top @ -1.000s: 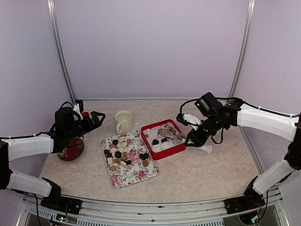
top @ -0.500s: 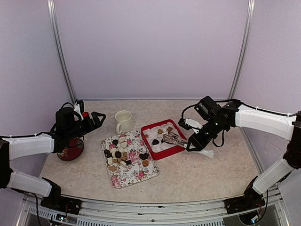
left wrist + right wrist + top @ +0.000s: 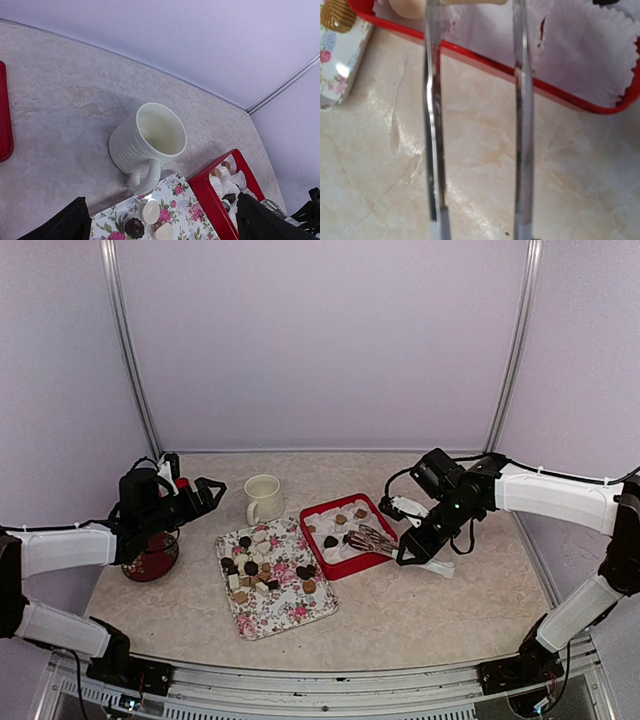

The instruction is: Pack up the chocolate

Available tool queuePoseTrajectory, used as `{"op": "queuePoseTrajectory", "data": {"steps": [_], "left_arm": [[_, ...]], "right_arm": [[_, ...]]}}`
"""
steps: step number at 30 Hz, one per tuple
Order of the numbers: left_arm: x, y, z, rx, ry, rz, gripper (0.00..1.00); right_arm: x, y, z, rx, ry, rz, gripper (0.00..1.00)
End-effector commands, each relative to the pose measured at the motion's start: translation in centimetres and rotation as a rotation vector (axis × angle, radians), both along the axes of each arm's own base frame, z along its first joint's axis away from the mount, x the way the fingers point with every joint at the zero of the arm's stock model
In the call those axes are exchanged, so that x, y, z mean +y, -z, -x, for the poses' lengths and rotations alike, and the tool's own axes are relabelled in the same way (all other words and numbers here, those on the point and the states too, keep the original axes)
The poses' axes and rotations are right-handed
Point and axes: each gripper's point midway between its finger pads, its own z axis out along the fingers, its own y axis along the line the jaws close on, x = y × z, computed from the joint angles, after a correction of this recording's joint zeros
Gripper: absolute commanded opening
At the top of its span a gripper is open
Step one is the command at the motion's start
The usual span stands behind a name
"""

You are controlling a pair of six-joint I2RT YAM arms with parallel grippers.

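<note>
Chocolate: most pieces (image 3: 262, 568), dark brown, tan and cream, lie crowded at the far half of the floral tray (image 3: 285, 618). A few more sit in the red tray (image 3: 360, 564).
Red tray: on the bench (image 3: 420, 620) just right of the floral tray, lined with white crinkled paper liners (image 3: 580, 50). Some liners hold a sweet, others show none.
Right fingers (image 3: 412, 540): clamped on a pair of metal tongs (image 3: 368, 538), at the right edge of the red tray.
Tongs: the tips reach over the red tray's liners. In the wrist view the two blades stand apart, crossing the tray's near rim.
Left fingers (image 3: 65, 225): spread apart, holding nothing, raised at the left of the bench and pointing toward the mug (image 3: 147, 140).
Mug: cream, ribbed, upright, nothing visible inside it. Its handle points at the floral tray's far corner.
Dark red bowl (image 3: 152, 555): on the bench below the left arm, well apart from both trays.
White object (image 3: 440, 563): the handle end of the tongs, held in the right fingers.
</note>
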Motion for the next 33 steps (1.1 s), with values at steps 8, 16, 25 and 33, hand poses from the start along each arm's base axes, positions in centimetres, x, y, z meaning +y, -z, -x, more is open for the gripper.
{"op": "queuePoseTrajectory", "data": {"steps": [8, 16, 25, 33], "left_arm": [[0.0, -0.9, -0.4, -0.026, -0.003, 0.015, 0.99], [0.0, -0.9, -0.4, -0.029, -0.003, 0.013, 0.99], [0.1, -0.9, -0.3, -0.029, -0.006, 0.010, 0.99], [0.2, -1.0, -0.3, -0.031, -0.007, 0.007, 0.99]], "right_arm": [[0.1, 0.0, -0.8, -0.011, 0.010, -0.002, 0.39], [0.2, -0.5, -1.1, -0.022, 0.009, -0.008, 0.41], [1.2, -2.6, -1.8, -0.070, -0.009, -0.059, 0.41], [5.5, -6.5, -1.6, -0.151, -0.127, -0.180, 0.41]]}}
